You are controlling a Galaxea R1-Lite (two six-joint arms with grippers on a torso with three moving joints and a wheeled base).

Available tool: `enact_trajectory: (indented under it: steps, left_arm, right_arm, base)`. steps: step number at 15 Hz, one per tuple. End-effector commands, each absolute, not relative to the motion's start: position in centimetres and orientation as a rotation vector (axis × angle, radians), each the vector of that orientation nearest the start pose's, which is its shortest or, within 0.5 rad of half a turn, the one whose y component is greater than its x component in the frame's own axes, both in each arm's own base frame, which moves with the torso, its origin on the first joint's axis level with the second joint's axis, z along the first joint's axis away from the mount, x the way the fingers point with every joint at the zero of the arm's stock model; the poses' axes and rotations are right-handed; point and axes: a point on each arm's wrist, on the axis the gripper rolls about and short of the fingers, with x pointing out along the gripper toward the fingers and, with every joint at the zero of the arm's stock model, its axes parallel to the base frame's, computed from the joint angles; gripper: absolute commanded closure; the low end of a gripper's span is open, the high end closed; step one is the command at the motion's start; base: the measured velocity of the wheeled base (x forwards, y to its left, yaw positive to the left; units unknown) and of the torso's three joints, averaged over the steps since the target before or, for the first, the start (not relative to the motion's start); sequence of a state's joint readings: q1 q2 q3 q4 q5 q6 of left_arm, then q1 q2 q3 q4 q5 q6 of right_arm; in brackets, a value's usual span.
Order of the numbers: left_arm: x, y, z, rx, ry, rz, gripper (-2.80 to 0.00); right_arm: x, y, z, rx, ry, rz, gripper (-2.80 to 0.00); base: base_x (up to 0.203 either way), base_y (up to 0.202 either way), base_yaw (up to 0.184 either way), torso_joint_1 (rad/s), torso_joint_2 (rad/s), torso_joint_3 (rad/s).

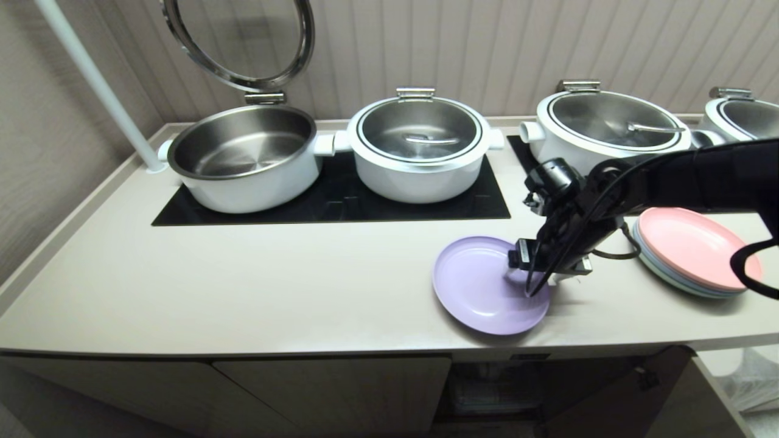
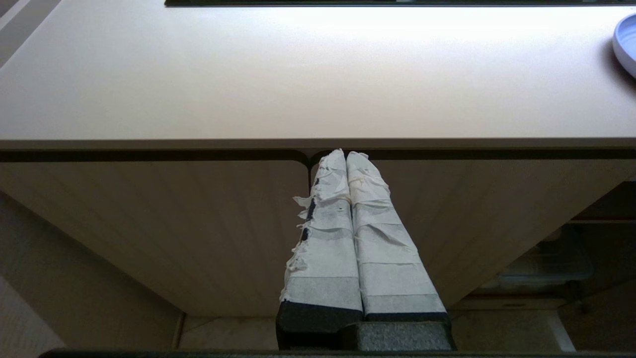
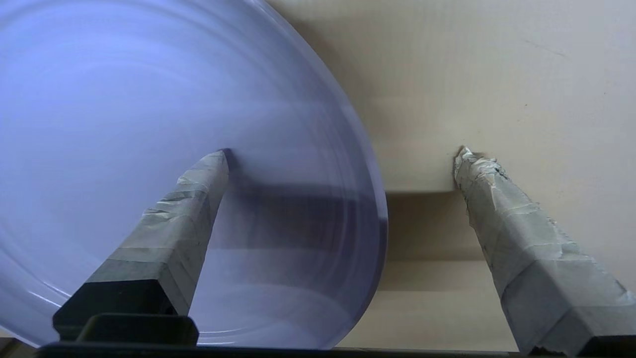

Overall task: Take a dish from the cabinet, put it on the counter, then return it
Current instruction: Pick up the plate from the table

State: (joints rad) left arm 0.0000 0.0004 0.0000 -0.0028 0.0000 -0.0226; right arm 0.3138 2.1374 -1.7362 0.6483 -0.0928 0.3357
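1. The dish point(image 1: 481, 286) lies flat on the counter point(image 1: 243, 292), near the counter's front edge and in front of the black cooktop point(image 1: 331, 204).
2. The right gripper point(image 1: 543, 281) reaches over the dish's right rim, pointing down at it.
3. Its jaws stand wide apart, released: in the right wrist view one taped finger point(image 3: 191, 199) is over the dish's inner surface point(image 3: 149, 124), and the other finger point(image 3: 497, 199) is over the bare counter point(image 3: 497, 74) beyond the rim.
4. The rim runs between the two fingers; nothing is gripped. Whether a fingertip touches the dish cannot be told.
5. The plate stack point(image 1: 694, 249), pink on top, sits on the counter to the right of the dish, apart from it, with the right arm passing above its far side.
6. Behind the dish on the cooktop stand the white pots: the open pot point(image 1: 243, 158) with its lid raised at the far left, and the lidded pot point(image 1: 420, 146) beside it. Two more lidded pots stand further right.
7. The cabinet point(image 1: 328, 389) runs under the counter; below the dish its door stands open and a dim shelf shows inside.
8. The left gripper point(image 2: 346, 161) is low in front of the cabinet doors point(image 2: 198, 223), below the counter edge, its taped fingers pressed together with nothing between them.
9. From the left wrist view the edge of the dish point(image 2: 626, 44) shows on the counter point(image 2: 298, 74).
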Motion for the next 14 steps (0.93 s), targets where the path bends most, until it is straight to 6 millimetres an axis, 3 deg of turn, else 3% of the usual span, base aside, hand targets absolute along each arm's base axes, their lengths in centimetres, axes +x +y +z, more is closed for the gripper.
enact_trajectory:
  steps: [1, 5, 6, 14]
  left_arm:
    - [-2.28, 0.0, 7.58, -0.023, -0.003, 0.0, 0.0]
    - [-2.28, 0.0, 7.58, -0.023, -0.003, 0.0, 0.0]
    - [-2.28, 0.0, 7.58, -0.023, -0.003, 0.0, 0.0]
    - [-2.28, 0.0, 7.58, -0.023, -0.003, 0.0, 0.0]
  right_arm:
    - [38.25, 12.35, 16.57, 0.091, 1.05, 0.027, -2.8]
    - [38.2, 12.46, 16.53, 0.087, 1.051, 0.029, -2.8]
    - [38.23, 12.47, 16.55, 0.087, 1.048, 0.029, 0.0]
    - [38.39, 12.64, 16.02, 0.065, 1.052, -0.001, 0.0]
  base:
    - [0.0, 0.0, 0.0, 0.0, 0.0, 0.0]
    - [0.0, 0.0, 0.0, 0.0, 0.0, 0.0]
    - [0.0, 0.0, 0.0, 0.0, 0.0, 0.0]
    - [0.0, 0.0, 0.0, 0.0, 0.0, 0.0]
